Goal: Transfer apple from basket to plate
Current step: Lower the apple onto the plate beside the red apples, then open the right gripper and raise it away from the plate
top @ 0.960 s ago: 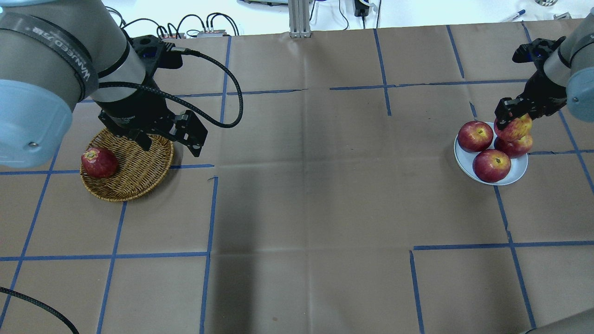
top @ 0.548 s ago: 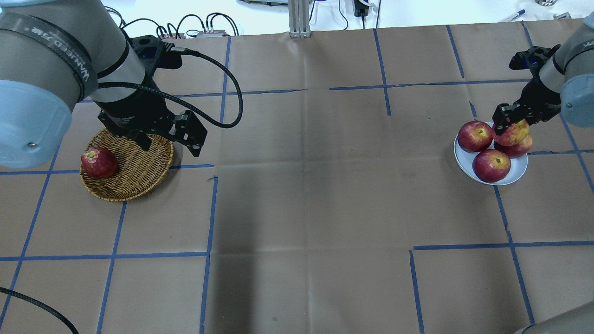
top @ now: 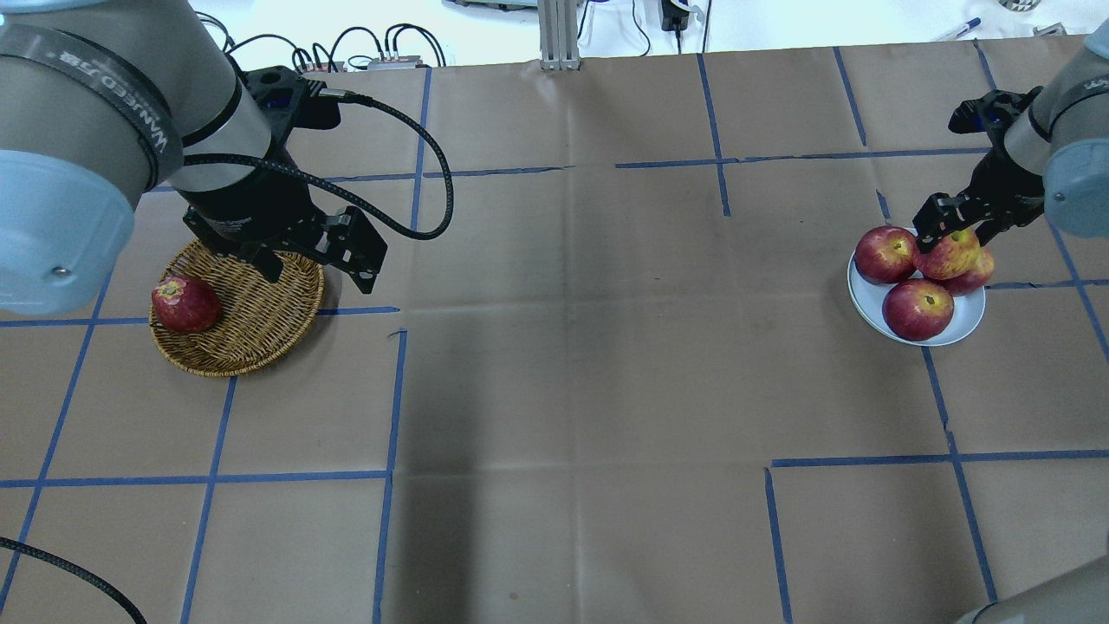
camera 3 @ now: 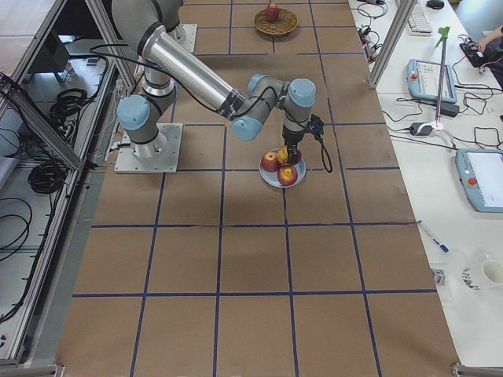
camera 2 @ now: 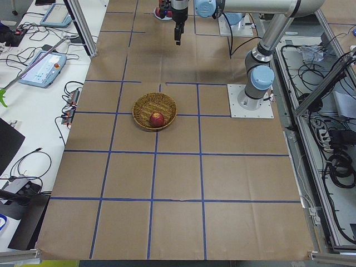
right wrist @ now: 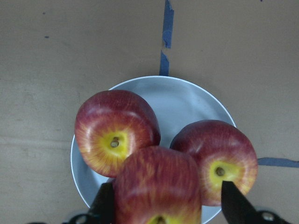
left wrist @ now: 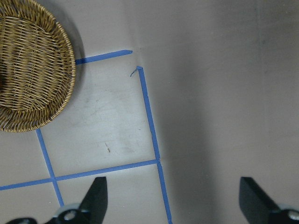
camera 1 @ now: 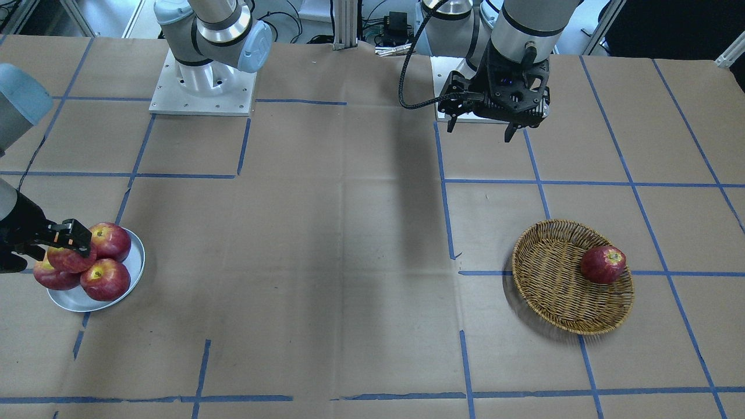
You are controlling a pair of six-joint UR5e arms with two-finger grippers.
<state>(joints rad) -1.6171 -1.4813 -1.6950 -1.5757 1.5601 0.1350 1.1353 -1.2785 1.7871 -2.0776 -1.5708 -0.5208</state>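
Note:
My right gripper (top: 953, 232) is opening around the pale, streaky apple (top: 951, 254) with the yellow patch. The apple is low over the silver plate (top: 868, 303), on or just above the darker apples there. In the right wrist view the apple (right wrist: 156, 186) sits between the fingers above the plate (right wrist: 187, 100). The wicker basket (top: 260, 325) lies at the left. My left gripper (top: 316, 269) hangs open and empty to the right of the basket. The left wrist view shows the basket (left wrist: 32, 70) off to the side.
Three darker red apples lie on the plate: one at the left (top: 885, 254), one at the front (top: 918, 308), one (top: 975, 273) partly under the streaky apple. A dark red apple (top: 184, 303) lies in the basket. Brown paper with blue tape lines covers the table.
My right gripper has moved down and slightly left with the apple, closer to the plate and the apples on it. The left arm has not moved.

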